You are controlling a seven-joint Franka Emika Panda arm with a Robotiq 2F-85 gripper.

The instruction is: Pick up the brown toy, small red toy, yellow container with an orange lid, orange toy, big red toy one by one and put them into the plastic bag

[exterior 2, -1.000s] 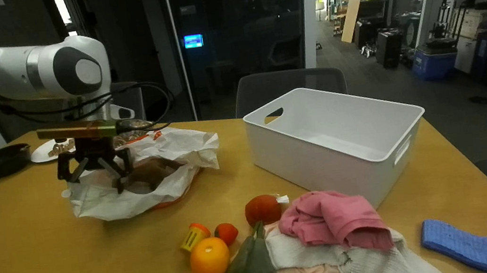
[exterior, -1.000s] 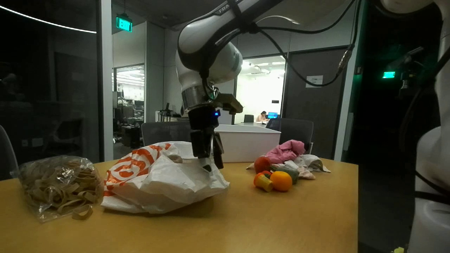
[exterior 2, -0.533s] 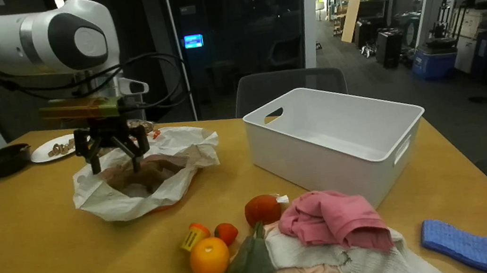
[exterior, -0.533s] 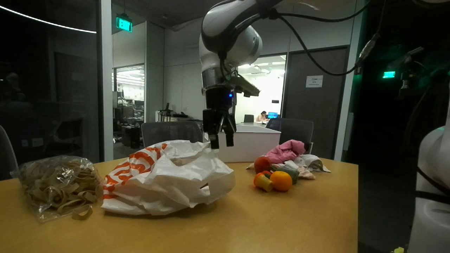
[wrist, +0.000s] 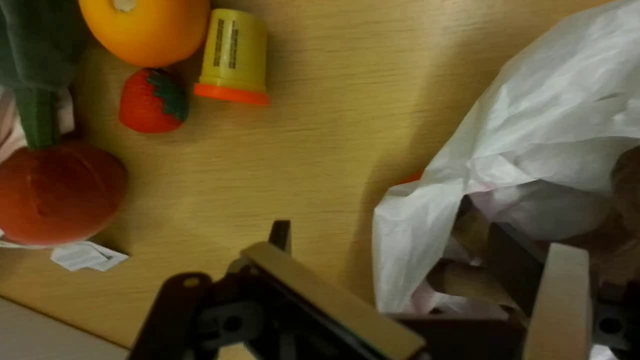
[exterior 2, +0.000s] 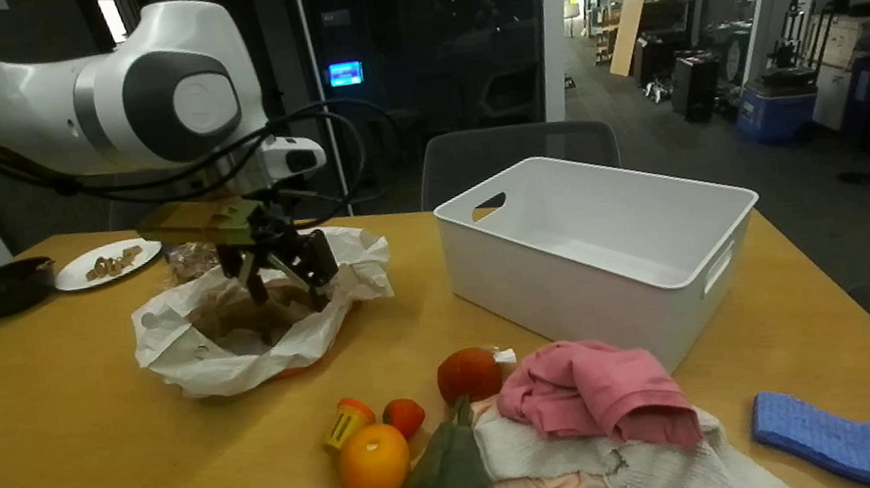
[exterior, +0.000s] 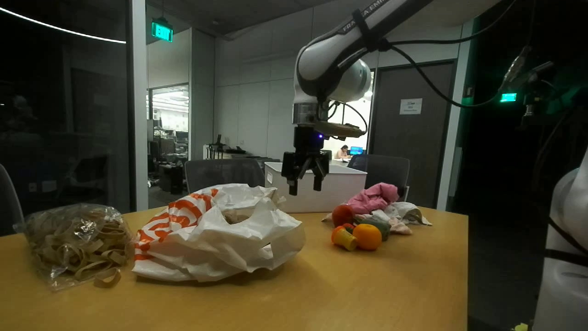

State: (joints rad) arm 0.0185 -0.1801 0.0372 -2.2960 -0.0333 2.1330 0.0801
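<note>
My gripper (exterior: 305, 187) hangs open beside and above the rim of the white plastic bag (exterior: 229, 243), with nothing between its fingers. In the wrist view the bag (wrist: 410, 240) lies to the right, under one finger. Brown shapes (exterior 2: 229, 320) show inside its mouth; which of them is the brown toy I cannot tell. Out on the table sit the strawberry-like small red toy (exterior 2: 404, 417), the yellow container (exterior 2: 348, 423) with its orange lid, and the round orange toy (exterior 2: 375, 463). The big red toy (exterior 2: 469, 375), with a white tag, rests near the cloths.
A white bin (exterior 2: 527, 291) stands behind the toys. Against them lie a green toy (exterior 2: 454, 467), a pink cloth (exterior 2: 592, 392) and pale cloths. A blue sponge (exterior 2: 824, 436) is near the table edge. A clear bag of tan bits (exterior: 82, 246) flanks the plastic bag.
My gripper has risen out of the bag and moved toward the bin and toy side, turning markedly. The bag's rim has shifted a little and its mouth shows more. The toys outside have not moved.
</note>
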